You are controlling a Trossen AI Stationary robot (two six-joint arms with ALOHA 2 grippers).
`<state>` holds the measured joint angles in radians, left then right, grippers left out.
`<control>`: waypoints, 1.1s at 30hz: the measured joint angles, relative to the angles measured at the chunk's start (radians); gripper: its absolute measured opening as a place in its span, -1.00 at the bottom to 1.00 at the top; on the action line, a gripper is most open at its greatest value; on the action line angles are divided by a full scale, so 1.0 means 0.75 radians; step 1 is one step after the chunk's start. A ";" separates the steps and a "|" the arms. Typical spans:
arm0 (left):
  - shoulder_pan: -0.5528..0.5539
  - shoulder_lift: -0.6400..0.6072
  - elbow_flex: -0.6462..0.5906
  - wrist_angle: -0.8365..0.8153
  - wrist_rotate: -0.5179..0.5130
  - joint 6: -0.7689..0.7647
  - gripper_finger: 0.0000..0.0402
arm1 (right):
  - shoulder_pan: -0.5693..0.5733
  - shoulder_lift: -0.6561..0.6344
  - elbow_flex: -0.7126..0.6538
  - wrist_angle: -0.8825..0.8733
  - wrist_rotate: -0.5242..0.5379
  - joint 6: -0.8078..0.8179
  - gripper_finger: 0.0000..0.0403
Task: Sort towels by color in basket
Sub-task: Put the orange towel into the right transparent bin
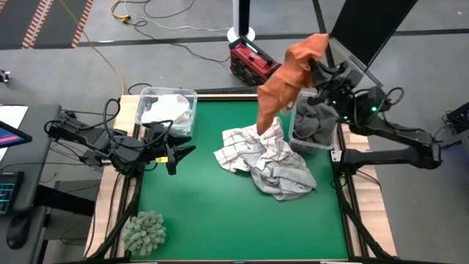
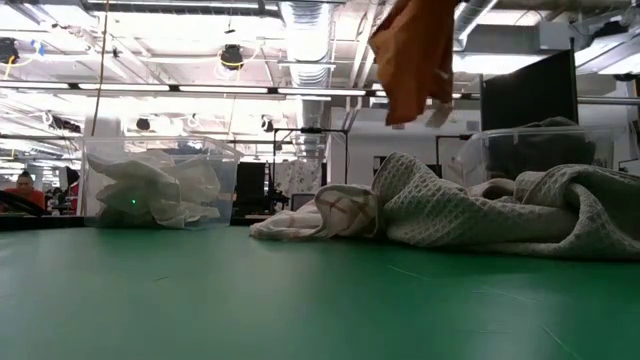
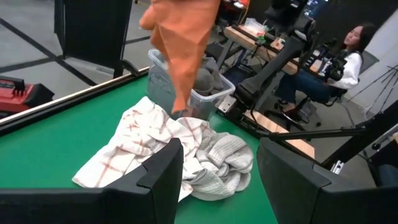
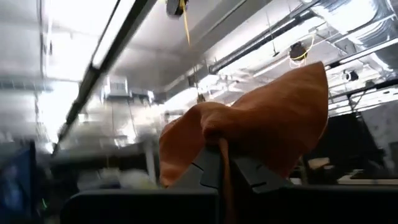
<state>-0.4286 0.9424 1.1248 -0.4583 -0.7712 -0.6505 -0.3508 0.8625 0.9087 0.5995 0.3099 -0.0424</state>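
Note:
My right gripper (image 1: 316, 64) is raised high over the table's far right, shut on a rust-orange towel (image 1: 287, 77) that hangs down, also seen in the low view (image 2: 415, 55) and the left wrist view (image 3: 181, 46). On the table lie a grid-checked white towel (image 1: 248, 149) and a light grey towel (image 1: 287, 178) heaped together. My left gripper (image 1: 178, 152) waits open above the table's left side. A clear bin (image 1: 170, 110) at the far left holds white towels. A clear bin (image 1: 314, 126) at the right holds dark grey towels. My right gripper pinches the rust-orange towel at a bunched fold near its top end (image 4: 219, 140) between the two fingers. The towel is lifted clear of the table and hangs slack below the gripper, its lower end (image 1: 265, 121) dangling above the checked towel.
A fuzzy grey-green clump (image 1: 144, 232) sits at the near left corner of the green table (image 1: 198, 213). A red box (image 1: 253, 62) stands on the floor beyond the far edge. A seated person (image 3: 348, 53) is in the room past the right side.

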 joint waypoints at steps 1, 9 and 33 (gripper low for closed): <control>0.000 0.000 0.000 0.000 0.000 0.000 -0.03 | -0.003 -0.028 0.014 -0.087 0.003 -0.042 -0.86; 0.000 0.000 0.000 0.000 0.004 -0.001 -0.03 | -0.025 -0.242 0.146 -1.218 0.228 -0.077 -0.86; 0.000 0.000 0.000 0.007 0.005 -0.006 -0.03 | -0.022 -0.195 0.500 -2.576 0.306 0.429 -0.87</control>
<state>-0.4286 0.9424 1.1246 -0.4534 -0.7677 -0.6550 -0.3672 0.7164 1.2834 -1.3324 0.5395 0.2794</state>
